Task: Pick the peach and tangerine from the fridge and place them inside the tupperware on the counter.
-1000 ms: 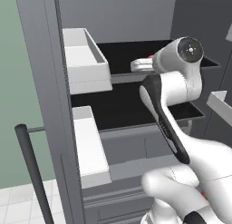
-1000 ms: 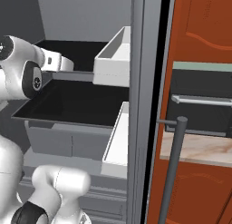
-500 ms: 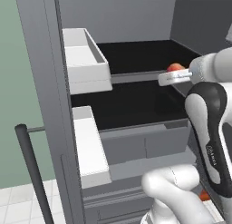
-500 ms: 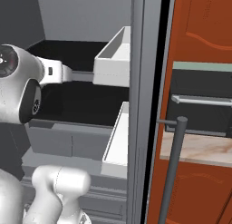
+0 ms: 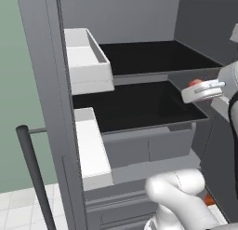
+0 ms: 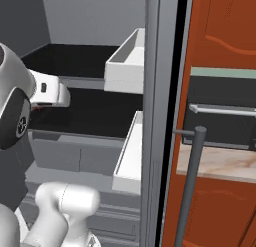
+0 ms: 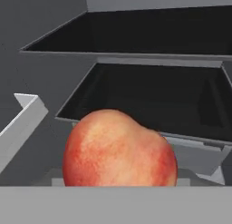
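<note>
Peach (image 7: 118,148) fills lower centre of hand view, right at the gripper, fridge (image 7: 149,32) shelves behind. In left base view, red sliver at right edge by the hand. Grip state: cannot tell.

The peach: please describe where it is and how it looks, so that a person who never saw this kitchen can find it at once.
Look at the tall grey fridge, standing open with its black shelves. In front of those shelves, at the end of the white robot arm, sits the peach, close up in the hand view. It is a round fruit, yellow-orange with a red blush, the only warm-coloured thing against the grey and black interior.
</note>
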Controlling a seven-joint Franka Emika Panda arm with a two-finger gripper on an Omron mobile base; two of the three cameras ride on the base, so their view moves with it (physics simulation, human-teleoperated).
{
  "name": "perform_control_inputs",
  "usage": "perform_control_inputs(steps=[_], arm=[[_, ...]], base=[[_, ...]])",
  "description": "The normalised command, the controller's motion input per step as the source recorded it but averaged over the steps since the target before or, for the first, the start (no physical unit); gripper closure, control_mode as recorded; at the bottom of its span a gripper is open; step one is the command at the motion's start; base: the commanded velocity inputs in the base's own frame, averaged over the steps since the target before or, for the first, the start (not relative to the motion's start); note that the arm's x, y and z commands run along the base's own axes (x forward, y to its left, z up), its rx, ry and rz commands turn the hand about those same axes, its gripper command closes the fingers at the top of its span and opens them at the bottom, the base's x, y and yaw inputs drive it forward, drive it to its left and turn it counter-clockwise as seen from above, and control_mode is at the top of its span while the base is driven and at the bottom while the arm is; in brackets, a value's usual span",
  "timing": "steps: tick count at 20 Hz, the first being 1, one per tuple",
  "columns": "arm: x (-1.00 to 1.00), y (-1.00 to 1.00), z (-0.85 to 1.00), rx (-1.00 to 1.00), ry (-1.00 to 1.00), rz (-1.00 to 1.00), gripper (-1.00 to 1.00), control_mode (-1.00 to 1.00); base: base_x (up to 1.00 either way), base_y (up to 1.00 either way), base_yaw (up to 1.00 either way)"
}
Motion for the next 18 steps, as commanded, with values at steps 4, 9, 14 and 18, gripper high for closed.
perform_control_inputs(steps=[4,9,14,18], arm=[[0.00,0.00,0.00,0.00,0.00,0.00,1.00,1.00],[0.00,0.00,0.00,0.00,0.00,0.00,1.00,1.00],[0.00,0.00,0.00,0.00,0.00,0.00,1.00,1.00],[0.00,0.00,0.00,0.00,0.00,0.00,1.00,1.00]], base=[[-0.99,0.00,0.00],[-1.00,-0.32,-0.13],[-0.77,-0.96,-0.20],[-0.30,-1.00,-0.20]])
